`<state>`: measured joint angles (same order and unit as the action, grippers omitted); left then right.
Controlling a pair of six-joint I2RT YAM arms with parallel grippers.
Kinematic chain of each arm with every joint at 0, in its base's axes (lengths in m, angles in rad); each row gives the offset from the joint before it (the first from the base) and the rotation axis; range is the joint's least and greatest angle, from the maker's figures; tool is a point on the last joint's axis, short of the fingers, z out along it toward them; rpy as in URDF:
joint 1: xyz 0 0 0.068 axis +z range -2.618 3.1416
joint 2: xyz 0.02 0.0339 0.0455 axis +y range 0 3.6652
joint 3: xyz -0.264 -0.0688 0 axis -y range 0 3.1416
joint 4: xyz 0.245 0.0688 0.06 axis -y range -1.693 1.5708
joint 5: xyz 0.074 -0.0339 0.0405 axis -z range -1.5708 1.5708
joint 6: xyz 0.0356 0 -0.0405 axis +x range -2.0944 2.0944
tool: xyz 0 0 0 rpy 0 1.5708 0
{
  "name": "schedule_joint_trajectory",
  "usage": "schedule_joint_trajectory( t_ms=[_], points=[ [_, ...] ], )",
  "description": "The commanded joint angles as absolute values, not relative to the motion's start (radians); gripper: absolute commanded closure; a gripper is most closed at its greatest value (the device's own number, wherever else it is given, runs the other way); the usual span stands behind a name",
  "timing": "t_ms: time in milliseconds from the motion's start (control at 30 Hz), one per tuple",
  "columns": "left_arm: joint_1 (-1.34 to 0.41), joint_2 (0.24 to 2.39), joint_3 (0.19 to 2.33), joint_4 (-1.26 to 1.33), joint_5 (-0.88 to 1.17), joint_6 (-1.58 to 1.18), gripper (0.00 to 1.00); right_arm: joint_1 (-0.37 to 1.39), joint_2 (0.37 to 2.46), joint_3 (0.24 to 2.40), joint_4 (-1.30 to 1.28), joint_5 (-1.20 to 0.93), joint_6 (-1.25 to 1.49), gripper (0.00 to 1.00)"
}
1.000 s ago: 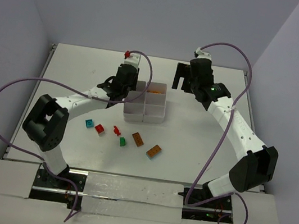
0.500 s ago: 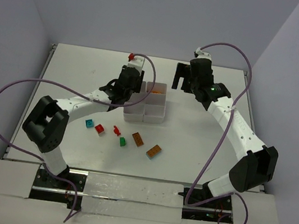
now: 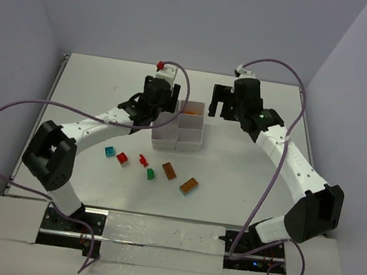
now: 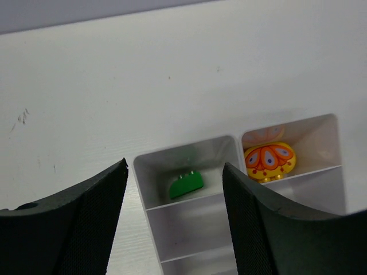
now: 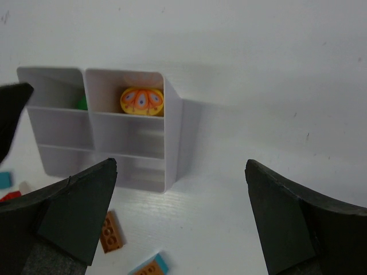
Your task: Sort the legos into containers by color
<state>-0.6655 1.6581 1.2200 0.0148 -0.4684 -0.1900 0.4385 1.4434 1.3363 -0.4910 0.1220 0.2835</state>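
Overhead, we see a white table [image 3: 248, 169] with a white tray [image 3: 189, 143] of six square compartments near its middle. The left gripper [image 4: 174, 165] hangs above the tray's 11 o'clock corner. Its fingers [image 4: 86, 223] are spread apart with nothing between them. Directly below, in that 11 o'clock corner compartment, lies a green brick [image 4: 186, 184]. The neighbouring compartment at the 1 o'clock corner holds a yellow and orange piece [image 4: 269, 160]. The right gripper [image 5: 180, 165] hovers beyond the tray's 1 o'clock corner without touching it, its jaws wide apart and empty.

Six pieces lie loose on the table, strung from 8 o'clock round to 6 o'clock of the tray. In that order we find a teal brick [image 3: 108, 151], a red brick [image 3: 122, 158] just beside it, a small red piece [image 3: 143, 160], a loose green brick [image 3: 150, 173], an orange-brown brick [image 3: 169, 171] and a second orange-brown brick [image 3: 189, 186]. None of these touches the tray or either gripper.
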Motion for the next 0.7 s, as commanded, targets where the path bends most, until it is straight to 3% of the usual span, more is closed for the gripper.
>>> schedule_joint_trajectory(
  t_ms=[0, 100, 233, 333, 667],
  points=[
    [-0.648, 1.481, 1.342, -0.171, -0.308, -0.221, 0.28, 0.452, 1.357, 1.280, -0.416, 0.015, 0.246, 0.00],
    [-0.645, 1.358, 1.257, -0.275, -0.129, -0.167, 0.29, 0.453, 1.341, 1.240, -0.417, -0.027, 0.238, 0.00],
    [-0.644, 1.187, 1.136, -0.500, 0.299, 0.111, 0.26, 0.449, 1.293, 1.180, -0.394, -0.082, 0.195, 0.00],
    [-0.646, 1.137, 1.076, -0.654, 0.465, 0.271, 0.22, 0.433, 1.271, 1.152, -0.392, -0.100, 0.171, 0.00],
    [-0.679, 1.384, 1.100, -0.841, 0.465, 0.434, 0.15, 0.284, 1.268, 1.156, -0.485, -0.244, 0.123, 0.00]
  ],
)
